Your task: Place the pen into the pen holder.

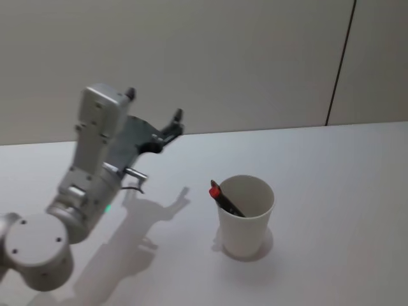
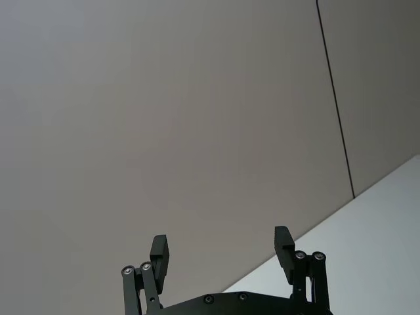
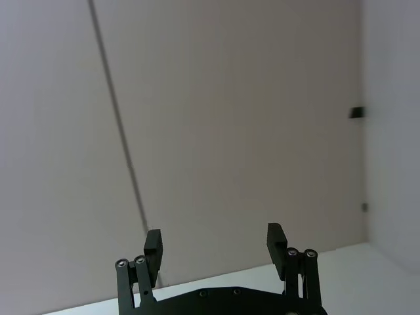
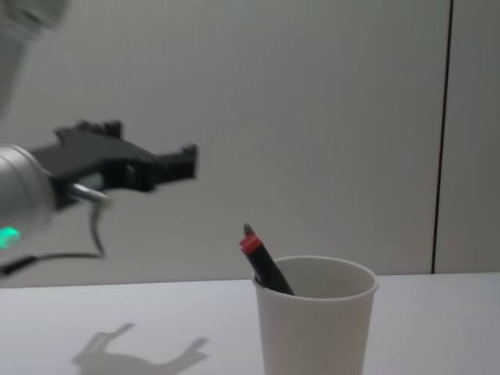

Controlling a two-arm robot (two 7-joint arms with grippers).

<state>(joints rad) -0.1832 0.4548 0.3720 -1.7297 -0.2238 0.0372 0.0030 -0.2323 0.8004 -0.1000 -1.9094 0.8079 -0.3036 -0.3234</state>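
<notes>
The pen holder [image 1: 246, 215] is a white paper cup standing upright on the white table, also seen in the chest view [image 4: 316, 324]. A black pen [image 1: 224, 198] with a red band leans inside it against the left rim, its tip sticking out [image 4: 262, 259]. My left gripper [image 1: 156, 116] hangs in the air up and to the left of the cup, open and empty, pointing toward the wall [image 4: 152, 152]. Its two black fingers stand apart in the left wrist view [image 2: 222, 252]. My right gripper [image 3: 214, 246] is open too, with nothing between its fingers.
The white table [image 1: 338, 191] stretches around the cup with free room on every side. A beige wall with a dark vertical seam [image 1: 340, 64] rises behind it.
</notes>
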